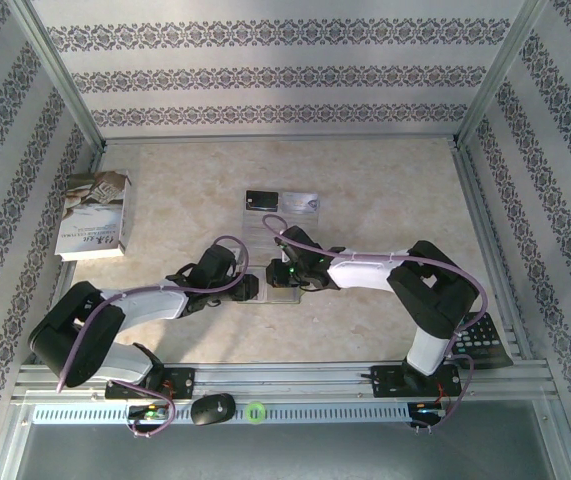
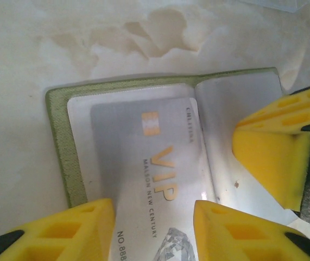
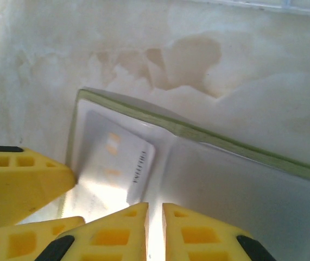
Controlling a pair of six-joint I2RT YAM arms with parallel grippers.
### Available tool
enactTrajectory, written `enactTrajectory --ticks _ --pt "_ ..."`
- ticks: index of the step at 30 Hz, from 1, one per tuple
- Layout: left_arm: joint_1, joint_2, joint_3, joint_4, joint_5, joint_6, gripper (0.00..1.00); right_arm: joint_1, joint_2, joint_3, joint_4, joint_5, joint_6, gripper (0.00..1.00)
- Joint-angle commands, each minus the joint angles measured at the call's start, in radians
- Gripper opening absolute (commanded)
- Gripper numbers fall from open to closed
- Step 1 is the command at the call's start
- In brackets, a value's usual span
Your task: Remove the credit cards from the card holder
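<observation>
The card holder (image 1: 283, 290) lies open on the table between both grippers, with a yellow-green rim (image 2: 68, 152) and a pale inside (image 3: 241, 185). A silvery credit card (image 2: 144, 152) with gold "VIP" print sits in its left pocket (image 3: 116, 163). My left gripper (image 2: 153, 217) is open, its yellow fingers straddling the card's near end. My right gripper (image 3: 155, 209) is nearly shut, with only a thin slit between its tips, and it rests on the holder's fold. One of its fingers (image 2: 269, 157) lies over the holder's right half. A black card (image 1: 262, 200) and a silvery card (image 1: 301, 203) lie farther back.
A white-grey book (image 1: 95, 215) lies at the left. A dark calculator (image 1: 480, 340) sits at the right edge by the right arm's base. A clear sheet (image 1: 265, 225) lies under the two far cards. Metal frame rails border the table.
</observation>
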Motion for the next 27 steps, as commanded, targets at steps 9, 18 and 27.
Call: enactTrajectory --ticks 9,18,27 --pt "-0.06 -0.061 0.03 -0.125 -0.125 0.044 0.46 0.008 -0.033 -0.015 0.013 0.036 0.0 0.15" --pt "-0.126 -0.11 0.076 -0.234 -0.267 0.126 0.48 0.005 -0.053 -0.028 0.027 0.04 -0.01 0.14" --pt "-0.191 0.044 0.139 -0.235 -0.344 0.164 0.49 0.002 -0.082 -0.051 0.03 0.04 -0.01 0.14"
